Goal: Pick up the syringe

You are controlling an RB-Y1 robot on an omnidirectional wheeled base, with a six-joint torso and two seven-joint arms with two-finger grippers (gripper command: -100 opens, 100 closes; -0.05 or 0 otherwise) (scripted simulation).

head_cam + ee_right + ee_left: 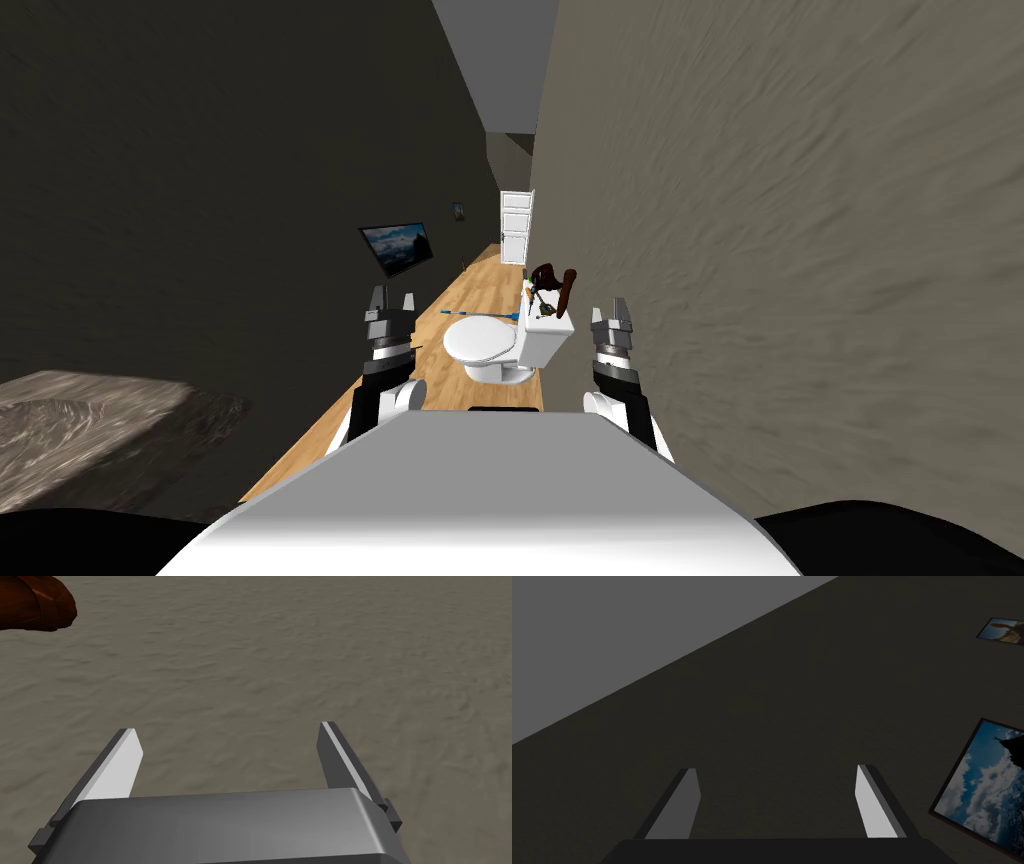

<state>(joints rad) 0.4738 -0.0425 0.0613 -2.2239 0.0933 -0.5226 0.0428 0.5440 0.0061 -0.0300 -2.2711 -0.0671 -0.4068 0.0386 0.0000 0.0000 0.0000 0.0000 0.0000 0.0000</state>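
Note:
A white toilet stands ahead against the right wall. Its tank lid carries a cluster of small things: a dark brown curved object and a few thin dark and greenish items. I cannot tell which of them is the syringe. My right gripper is raised just right of the tank with its fingers open and nothing between them; in the right wrist view it faces the tan wall, and the brown object shows at a corner. My left gripper is up left of the toilet bowl, open and holding nothing.
A thin blue stick lies on the wooden floor behind the bowl. The room is a narrow corridor between a dark left wall with a framed picture and the tan right wall. A white door closes the far end.

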